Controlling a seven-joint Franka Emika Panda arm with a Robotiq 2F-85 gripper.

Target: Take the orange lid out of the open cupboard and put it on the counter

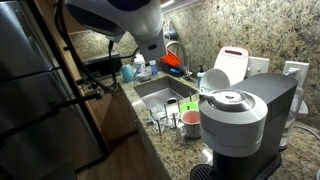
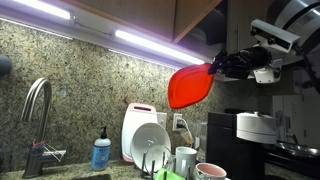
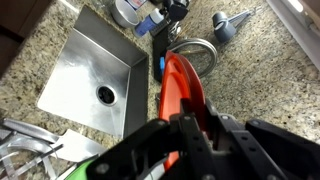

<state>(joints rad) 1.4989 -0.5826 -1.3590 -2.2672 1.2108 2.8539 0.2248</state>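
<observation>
The fingers [image 2: 216, 68] are closed on one edge of the lid [image 2: 190, 86]. It hangs in the air, high above the worktop [image 3: 260, 80] and beside the sink [image 3: 80, 60]. The lid seems light, stiff and smooth, so it can slip or turn. I think a firm hold on the rim is best.

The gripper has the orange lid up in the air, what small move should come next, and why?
Probably shift it sideways over bare counter before lowering. The gripper is shut on the orange lid, high in the air, and the wrist view shows the lid hanging by the sink edge.
</observation>
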